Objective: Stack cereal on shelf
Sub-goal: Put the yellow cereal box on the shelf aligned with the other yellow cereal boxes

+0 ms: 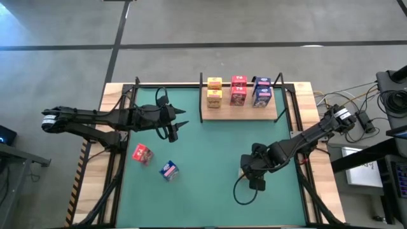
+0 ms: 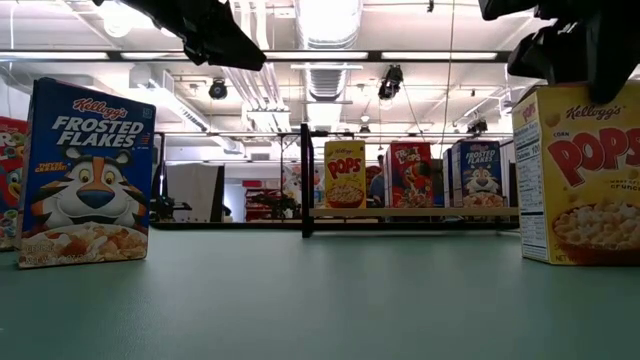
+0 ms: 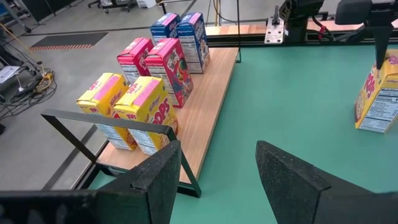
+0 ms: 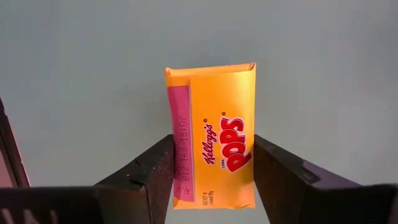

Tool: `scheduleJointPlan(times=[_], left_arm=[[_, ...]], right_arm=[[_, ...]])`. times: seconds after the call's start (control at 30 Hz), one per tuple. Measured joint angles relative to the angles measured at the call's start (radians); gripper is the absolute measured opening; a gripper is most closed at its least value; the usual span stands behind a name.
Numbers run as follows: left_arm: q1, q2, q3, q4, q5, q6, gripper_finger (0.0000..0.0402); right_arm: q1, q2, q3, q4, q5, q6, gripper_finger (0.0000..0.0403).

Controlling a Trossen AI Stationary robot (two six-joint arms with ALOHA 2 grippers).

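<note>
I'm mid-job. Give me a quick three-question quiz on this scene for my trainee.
1. How many boxes stand on the shelf?
2. True or false: the left hand is holding something.
3. What colour is the box in front of the right hand? A red, B yellow, C blue.

Key: 1. Six. 2. False: it is open and empty. 3. B.
</note>
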Motion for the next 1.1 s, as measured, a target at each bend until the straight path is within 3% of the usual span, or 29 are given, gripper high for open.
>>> scheduleJointPlan(times=[0.67,1.1], left_arm=[[0.000,0.000,0.000,0.000,0.000,0.000,0.0192],[0.000,0.000,0.000,0.000,0.000,0.000,0.0192]], right_arm=[[0.000,0.000,-0.001,0.007,0.003,0.000,0.0184],[0.000,0.001,0.012,0.006,0.005,-0.006,0.0134]])
